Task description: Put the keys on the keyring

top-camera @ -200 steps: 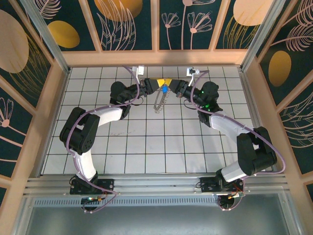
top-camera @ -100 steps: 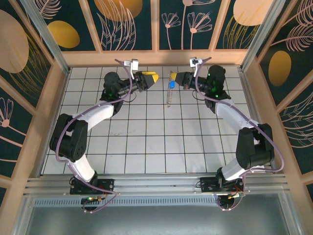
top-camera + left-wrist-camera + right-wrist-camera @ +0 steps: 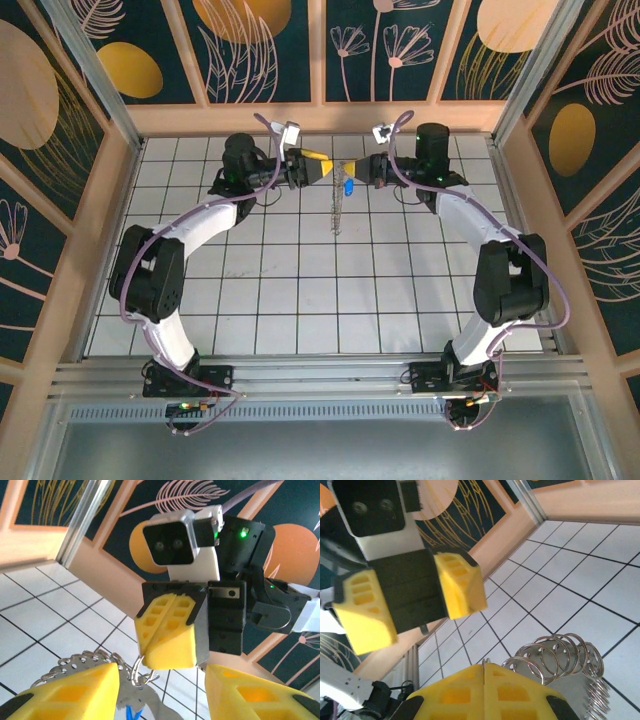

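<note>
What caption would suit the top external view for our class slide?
Right gripper, shut on the hanging keyring with the blue key beside it, faces the open left gripper.

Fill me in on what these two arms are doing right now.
The right gripper is shut on the keyring and holds it up above the far end of the tiled table, so the ring dangles below. The blue-headed key hangs just under that grip, apparently on the ring. The left gripper faces it from close by, jaws open and holding nothing.
</note>
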Motion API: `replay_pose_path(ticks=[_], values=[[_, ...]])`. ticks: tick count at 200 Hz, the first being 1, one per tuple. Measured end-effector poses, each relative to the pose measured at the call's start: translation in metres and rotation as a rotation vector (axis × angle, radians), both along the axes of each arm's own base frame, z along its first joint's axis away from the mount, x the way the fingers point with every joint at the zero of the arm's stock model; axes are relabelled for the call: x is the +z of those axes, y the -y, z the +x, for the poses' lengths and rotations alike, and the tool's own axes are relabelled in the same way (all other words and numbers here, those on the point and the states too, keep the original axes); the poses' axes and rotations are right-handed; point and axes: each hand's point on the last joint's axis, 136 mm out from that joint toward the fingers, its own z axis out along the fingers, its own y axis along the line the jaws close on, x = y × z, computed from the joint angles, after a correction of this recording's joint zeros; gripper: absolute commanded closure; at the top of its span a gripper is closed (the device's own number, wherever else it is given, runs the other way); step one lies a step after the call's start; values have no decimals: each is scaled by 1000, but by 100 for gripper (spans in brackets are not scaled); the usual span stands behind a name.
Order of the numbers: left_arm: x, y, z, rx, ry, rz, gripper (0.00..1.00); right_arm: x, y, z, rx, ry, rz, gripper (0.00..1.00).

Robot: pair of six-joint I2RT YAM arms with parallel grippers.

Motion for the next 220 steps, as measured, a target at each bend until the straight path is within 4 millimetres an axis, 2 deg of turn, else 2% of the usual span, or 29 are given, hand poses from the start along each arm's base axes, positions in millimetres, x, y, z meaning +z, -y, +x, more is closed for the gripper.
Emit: replay_pose_path(ticks=[76,113,172,220], values=[[-11,5,-1,-53,-52,-15,58,16,-5,-9,60,2,91,100],[-4,6,-2,-69,-56,-54,60,22,-12,-13,79,15,108,100],[16,5,-9,-99,-24,-116,63,12,-18,-10,87,-18,109,100],[15,4,-13,-113,-30,-122,65,10,-18,-9,86,-18,111,100]])
